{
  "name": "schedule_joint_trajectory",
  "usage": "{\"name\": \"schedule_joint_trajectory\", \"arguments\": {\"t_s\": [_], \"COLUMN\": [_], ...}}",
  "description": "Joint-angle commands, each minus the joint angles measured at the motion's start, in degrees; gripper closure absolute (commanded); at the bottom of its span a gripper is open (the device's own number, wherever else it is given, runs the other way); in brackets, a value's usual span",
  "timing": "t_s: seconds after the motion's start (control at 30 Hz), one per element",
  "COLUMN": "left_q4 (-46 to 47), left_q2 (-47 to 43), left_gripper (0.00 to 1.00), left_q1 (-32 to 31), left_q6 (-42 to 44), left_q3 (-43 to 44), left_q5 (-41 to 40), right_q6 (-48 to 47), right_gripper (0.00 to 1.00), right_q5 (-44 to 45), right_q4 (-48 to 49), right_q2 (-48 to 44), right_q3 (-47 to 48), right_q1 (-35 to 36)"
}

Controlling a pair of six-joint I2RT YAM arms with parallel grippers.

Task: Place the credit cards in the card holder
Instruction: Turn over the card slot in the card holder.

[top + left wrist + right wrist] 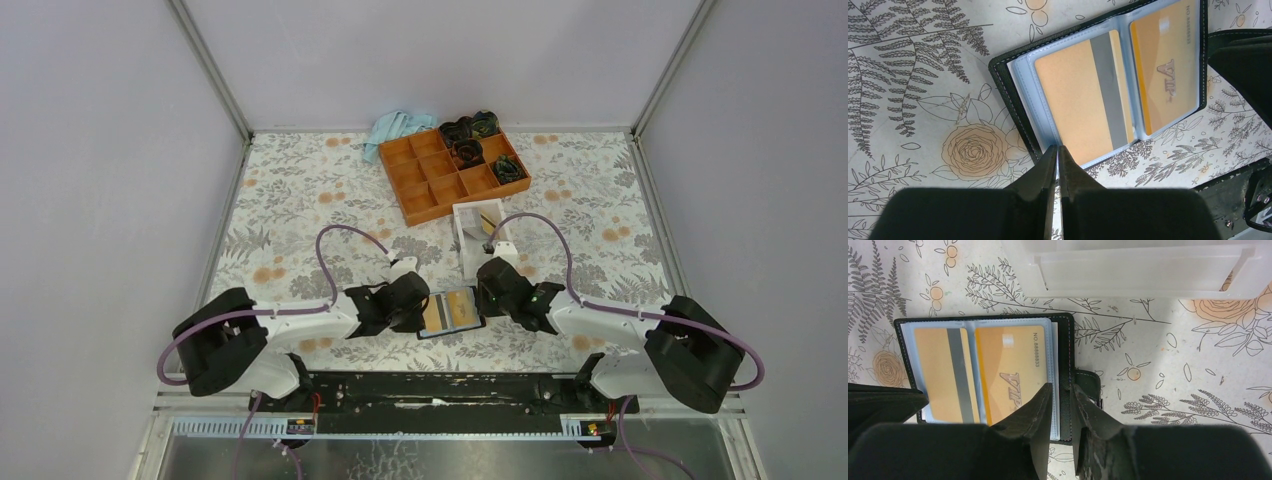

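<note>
The card holder (470,293) lies open and flat on the table between my two grippers. It also shows in the left wrist view (1003,85) and the right wrist view (1065,350). Two yellow-orange credit cards sit in its light-blue sleeves: one with a grey stripe (1073,90) (938,370) and one marked VIP (1168,60) (1008,360). My left gripper (418,312) (1058,147) is shut, its tips at the holder's left edge. My right gripper (488,298) (1062,387) is narrowly open, its fingers either side of the holder's right edge beside the snap tab (1090,382).
A white open-topped box (478,235) (1138,270) stands just beyond the holder, with something yellow inside (490,222). An orange compartment tray (450,170) holding dark coiled items sits at the back. A light-blue cloth (395,128) lies behind it. Walls enclose the table.
</note>
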Motion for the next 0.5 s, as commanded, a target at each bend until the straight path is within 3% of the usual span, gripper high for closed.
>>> {"name": "schedule_joint_trajectory", "arguments": {"t_s": [0.0,0.47], "left_q4": [1.4,1.3], "left_q2": [1.1,1.5], "left_gripper": [0.9,0.91], "left_q1": [-0.5,-0.5], "left_q6": [-0.1,0.1], "left_q3": [0.3,0.7], "left_q5": [-0.4,-0.6], "right_q6": [-0.5,1.1], "right_gripper": [0.73,0.71], "right_q5": [0.6,-4.2], "right_q4": [0.1,5.1], "right_q2": [0.2,3.1], "right_q3": [1.8,-0.1], "right_q1": [0.2,0.2]}}
